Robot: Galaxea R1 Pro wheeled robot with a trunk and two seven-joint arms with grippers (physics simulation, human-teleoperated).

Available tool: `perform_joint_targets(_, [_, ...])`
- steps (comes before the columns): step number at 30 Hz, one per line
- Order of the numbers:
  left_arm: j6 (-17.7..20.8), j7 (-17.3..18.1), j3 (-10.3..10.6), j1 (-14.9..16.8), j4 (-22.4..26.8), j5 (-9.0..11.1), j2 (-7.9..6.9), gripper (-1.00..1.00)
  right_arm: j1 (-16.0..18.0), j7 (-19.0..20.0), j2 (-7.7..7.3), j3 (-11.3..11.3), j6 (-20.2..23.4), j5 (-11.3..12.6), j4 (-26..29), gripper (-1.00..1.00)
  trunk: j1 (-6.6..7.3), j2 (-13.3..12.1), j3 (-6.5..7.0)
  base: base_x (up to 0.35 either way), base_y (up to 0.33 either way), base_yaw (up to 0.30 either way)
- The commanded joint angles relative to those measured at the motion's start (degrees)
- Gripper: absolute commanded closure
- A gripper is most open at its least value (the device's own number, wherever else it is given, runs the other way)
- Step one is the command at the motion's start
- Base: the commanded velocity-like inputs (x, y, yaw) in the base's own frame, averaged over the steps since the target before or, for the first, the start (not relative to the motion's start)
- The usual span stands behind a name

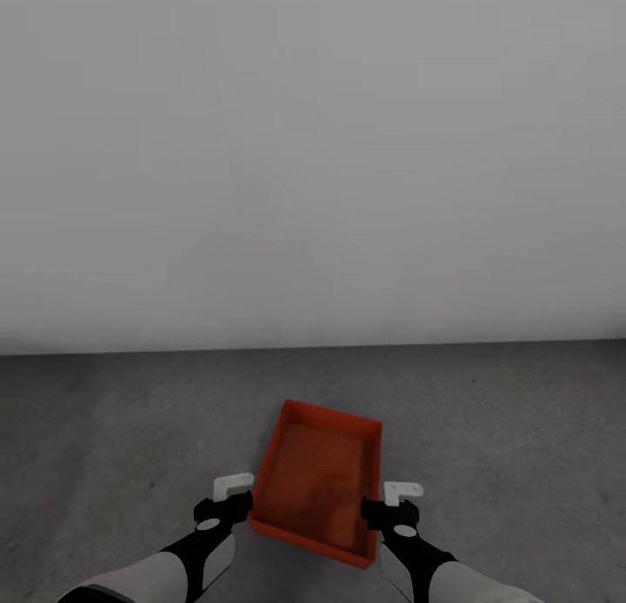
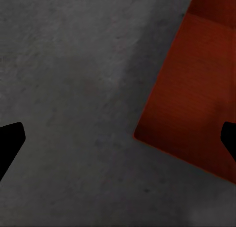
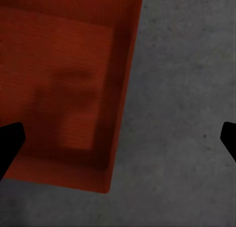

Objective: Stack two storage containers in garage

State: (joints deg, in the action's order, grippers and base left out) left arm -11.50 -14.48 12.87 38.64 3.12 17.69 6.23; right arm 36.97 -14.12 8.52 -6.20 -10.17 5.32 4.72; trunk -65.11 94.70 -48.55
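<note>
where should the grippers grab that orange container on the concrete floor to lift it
Best by its two long side walls, one gripper on each, coming down from above. The storage container is an open-topped box with thin upright walls, so each wall's rim can go between open fingers. The left gripper and right gripper already flank those walls near the closer end, both open. The floor blocks gripping from below.

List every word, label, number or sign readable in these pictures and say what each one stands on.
There are none. The storage container has plain orange-red walls with no label or marking. The grey wall and the concrete floor carry no sign or number. The left tool and right tool show no brand or lettering.
</note>
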Motion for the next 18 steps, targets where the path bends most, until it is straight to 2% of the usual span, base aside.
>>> perform_joint_targets(1, [-0.2,-0.2,0.5,0.0,0.0,0.5,0.01,-1.0,0.0,-0.2,0.01,-0.5,-0.2,0.6,-0.1,-1.0,0.23,-0.4,0.14,0.0,0.0,0.0])
perform_joint_targets(18, [-0.2,-0.2,0.5,0.0,0.0,0.5,0.01,-1.0,0.0,-0.1,0.01,-0.5,-0.3,0.6,-0.1,-1.0,3.96,-7.2,3.2,0.0,0.0,0.0])
